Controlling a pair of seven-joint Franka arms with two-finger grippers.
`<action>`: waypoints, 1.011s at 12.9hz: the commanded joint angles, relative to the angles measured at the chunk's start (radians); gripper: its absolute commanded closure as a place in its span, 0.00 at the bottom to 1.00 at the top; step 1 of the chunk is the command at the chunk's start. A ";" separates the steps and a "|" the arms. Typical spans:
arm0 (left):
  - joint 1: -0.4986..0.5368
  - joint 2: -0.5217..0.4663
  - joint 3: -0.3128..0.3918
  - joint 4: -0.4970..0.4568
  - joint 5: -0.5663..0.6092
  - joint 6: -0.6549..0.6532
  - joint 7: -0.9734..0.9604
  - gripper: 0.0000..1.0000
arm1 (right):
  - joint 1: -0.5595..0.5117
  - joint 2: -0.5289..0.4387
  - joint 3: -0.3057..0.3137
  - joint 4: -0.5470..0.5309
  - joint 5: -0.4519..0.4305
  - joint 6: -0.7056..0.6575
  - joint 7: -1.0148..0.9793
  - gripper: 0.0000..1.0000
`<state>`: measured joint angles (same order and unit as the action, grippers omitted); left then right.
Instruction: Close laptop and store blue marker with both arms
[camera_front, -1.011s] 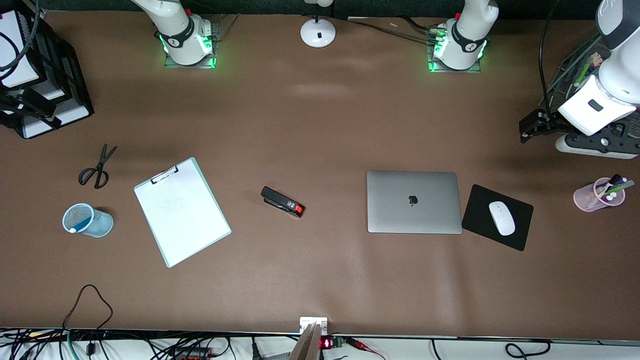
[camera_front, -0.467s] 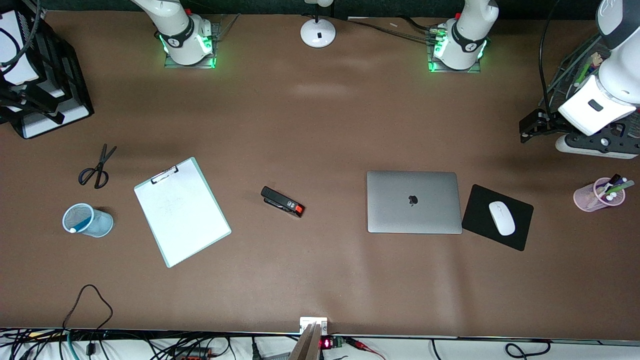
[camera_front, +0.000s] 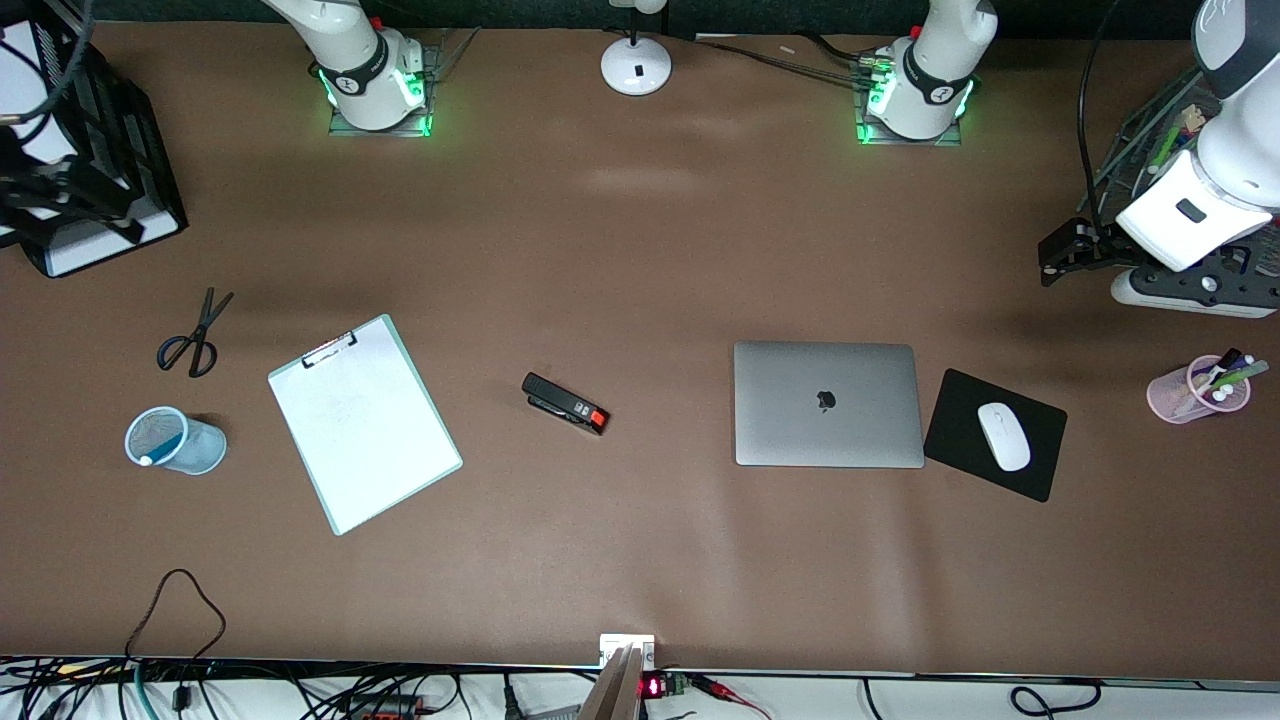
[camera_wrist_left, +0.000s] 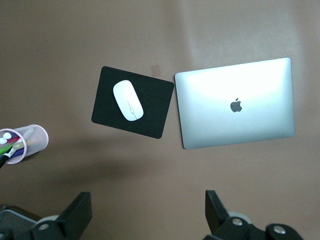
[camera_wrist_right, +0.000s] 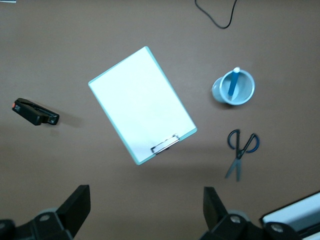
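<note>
Left gripper (camera_wrist_left: 145, 217) open; laptop (camera_front: 828, 404) closed; blue marker (camera_wrist_right: 232, 86) in cup (camera_wrist_right: 233, 87)

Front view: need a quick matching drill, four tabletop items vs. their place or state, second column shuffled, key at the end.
Items:
1. laptop
2. blue marker
3. white mouse
4. black stapler

Place or state:
A. lying on the bare table between the clipboard and the laptop
B. lid shut, logo facing up
C. standing in the blue mesh cup
D. resting on the black mouse pad

Pairs: 1-B, 2-C, 3-D, 4-A
</note>
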<state>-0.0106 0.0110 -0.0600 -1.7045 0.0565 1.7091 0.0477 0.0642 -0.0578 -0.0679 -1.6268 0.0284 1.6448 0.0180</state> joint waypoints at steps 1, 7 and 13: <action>0.003 0.017 -0.001 0.036 0.000 -0.025 0.023 0.00 | -0.020 0.001 0.025 0.024 0.002 -0.045 0.042 0.00; 0.003 0.017 -0.001 0.036 0.000 -0.025 0.023 0.00 | -0.021 0.018 -0.009 0.045 0.004 -0.098 -0.117 0.00; 0.003 0.017 -0.001 0.036 0.000 -0.025 0.024 0.00 | -0.017 0.044 -0.030 0.067 0.004 -0.105 -0.188 0.00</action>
<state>-0.0105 0.0110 -0.0600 -1.7045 0.0565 1.7091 0.0477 0.0492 -0.0244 -0.0973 -1.5912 0.0281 1.5665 -0.1551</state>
